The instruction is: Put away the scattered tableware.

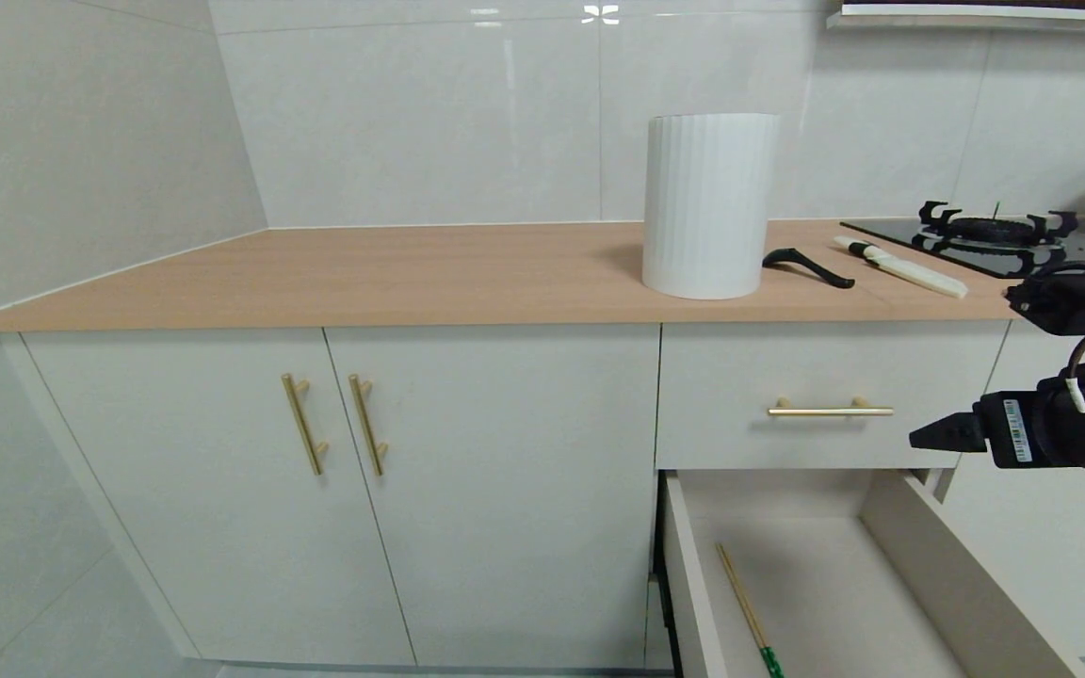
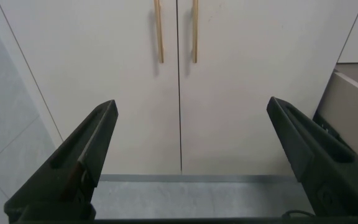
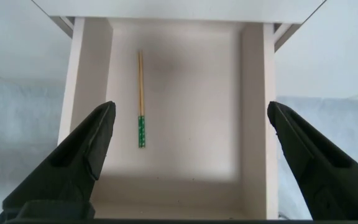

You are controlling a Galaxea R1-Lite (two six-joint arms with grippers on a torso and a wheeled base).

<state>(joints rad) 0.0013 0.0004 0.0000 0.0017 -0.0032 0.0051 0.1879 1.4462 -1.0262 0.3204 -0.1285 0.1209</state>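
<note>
Over the open drawer (image 3: 92, 68) hangs the right gripper (image 3: 190, 112), fingers spread wide, holding nothing. Left gripper (image 2: 191, 106) is low in front of the cabinet doors (image 2: 260, 93), also spread and empty.

Chopsticks (image 3: 141, 99) already lie in the drawer, near its left wall and parallel to it. Two pieces are not yet put away, both on the counter (image 1: 364, 273): a black utensil (image 1: 806, 264) just beside the canister (image 1: 707, 202) base, and a white knife (image 1: 900, 266) between that utensil and the hob (image 1: 985, 235).

Risks, as a judgement:
- The utensil's head sits so close to the canister that a wide-open approach could knock or shove the canister.
- The knife lies flat and low, so fingers may scrape the counter or close over it without catching. It looks smooth and could twist or slide out.
- A grasp far from the knife's middle would likely let it tip in transit.
- A release off centre could hit the drawer wall or land across the chopsticks.

Materials and shapes:
- Counter: matte wood grain.
- Canister: tall white cylinder with fine vertical ribs.
- Utensil: black, curved, slim handle, probably plastic.
- Knife: long, pale, straight.
- Chopsticks: thin light wood with green ends.
- Drawer: plain pale panels, flat floor.
- Wall: glossy tile.
</note>
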